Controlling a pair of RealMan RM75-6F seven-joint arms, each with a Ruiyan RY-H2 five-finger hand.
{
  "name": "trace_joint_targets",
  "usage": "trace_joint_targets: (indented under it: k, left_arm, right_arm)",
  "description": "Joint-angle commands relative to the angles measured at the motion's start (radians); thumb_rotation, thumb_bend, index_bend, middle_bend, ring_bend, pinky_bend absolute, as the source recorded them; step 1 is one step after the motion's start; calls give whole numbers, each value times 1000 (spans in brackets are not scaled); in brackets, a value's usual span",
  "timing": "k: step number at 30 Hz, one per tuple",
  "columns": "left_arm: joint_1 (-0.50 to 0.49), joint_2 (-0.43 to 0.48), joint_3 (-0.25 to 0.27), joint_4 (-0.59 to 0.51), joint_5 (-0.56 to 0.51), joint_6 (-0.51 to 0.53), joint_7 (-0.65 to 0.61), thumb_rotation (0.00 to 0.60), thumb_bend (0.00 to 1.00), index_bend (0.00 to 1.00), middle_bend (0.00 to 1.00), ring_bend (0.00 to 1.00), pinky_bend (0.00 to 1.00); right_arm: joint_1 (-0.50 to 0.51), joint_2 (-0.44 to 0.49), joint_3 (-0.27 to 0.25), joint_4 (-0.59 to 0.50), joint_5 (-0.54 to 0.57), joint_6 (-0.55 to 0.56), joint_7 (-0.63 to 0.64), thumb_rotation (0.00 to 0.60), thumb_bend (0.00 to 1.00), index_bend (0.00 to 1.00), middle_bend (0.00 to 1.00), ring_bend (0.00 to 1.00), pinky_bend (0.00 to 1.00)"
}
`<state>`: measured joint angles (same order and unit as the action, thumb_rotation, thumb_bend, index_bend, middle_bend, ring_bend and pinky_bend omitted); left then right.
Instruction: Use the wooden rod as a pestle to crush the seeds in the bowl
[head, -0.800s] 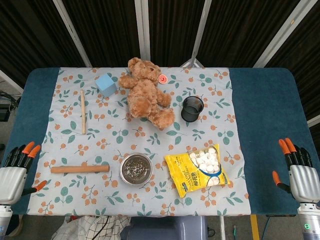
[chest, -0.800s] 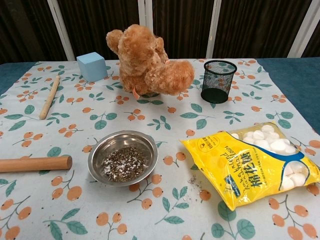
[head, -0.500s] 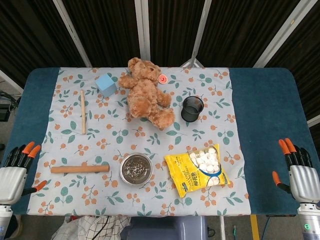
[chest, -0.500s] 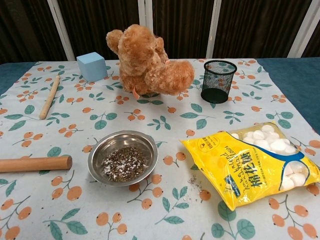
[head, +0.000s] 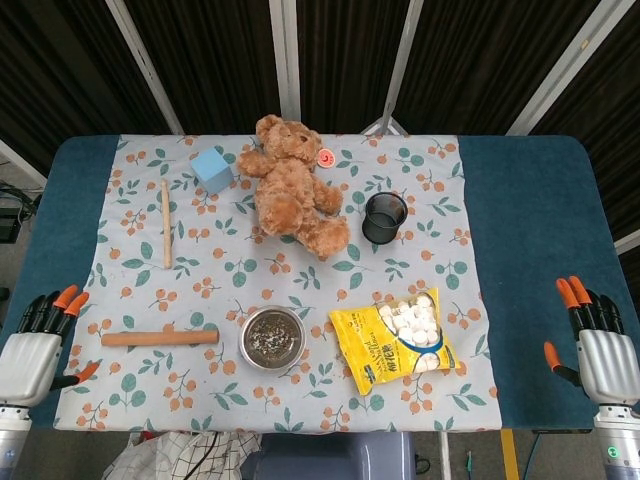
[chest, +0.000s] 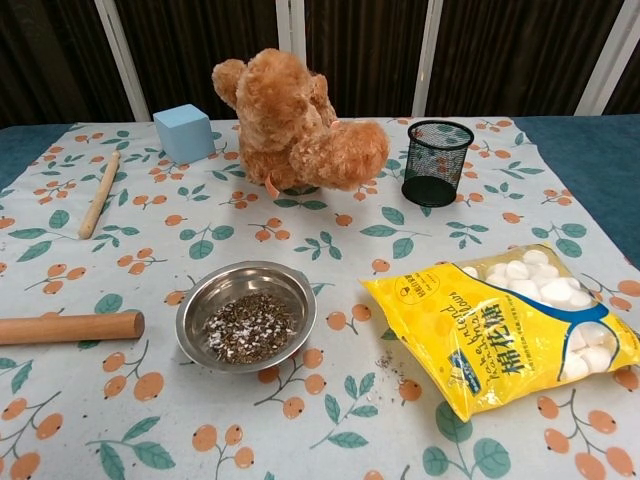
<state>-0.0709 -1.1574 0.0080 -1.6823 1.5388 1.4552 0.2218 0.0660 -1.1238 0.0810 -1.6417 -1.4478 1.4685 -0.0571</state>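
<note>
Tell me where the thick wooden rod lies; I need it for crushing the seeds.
In the head view the thick wooden rod lies flat on the tablecloth's left side, just left of the steel seed bowl, nearer the left hand.

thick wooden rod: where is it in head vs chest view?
Head view: thick wooden rod lies flat at lower left, directly left of the steel bowl.
Chest view: it enters from the left edge, rounded end toward the bowl, apart from it.
Shared landmark: the bowl of seeds.
</note>
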Motion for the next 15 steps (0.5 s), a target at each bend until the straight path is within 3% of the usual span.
trace_joint_targets:
  k: [1, 11, 15]
  left_arm:
    - [-17, 0, -9, -28, -26, -33, 24, 600, 131, 53, 8, 0, 9]
    - [-116, -31, -60, -168, -219, -210, 206, 600, 262, 304, 201, 0, 10]
    - [-154, -74, -75, -189, -269, -243, 287, 600, 287, 359, 254, 0, 10]
  right_arm:
    - [1, 1, 1, 0, 1, -1, 1, 600, 416, 0, 0, 0, 0]
    - [0, 4, 0, -2, 1, -1, 6, 600, 416, 0, 0, 0, 0]
    - [-1, 4, -1, -2, 1, 0, 8, 600, 416, 0, 0, 0, 0]
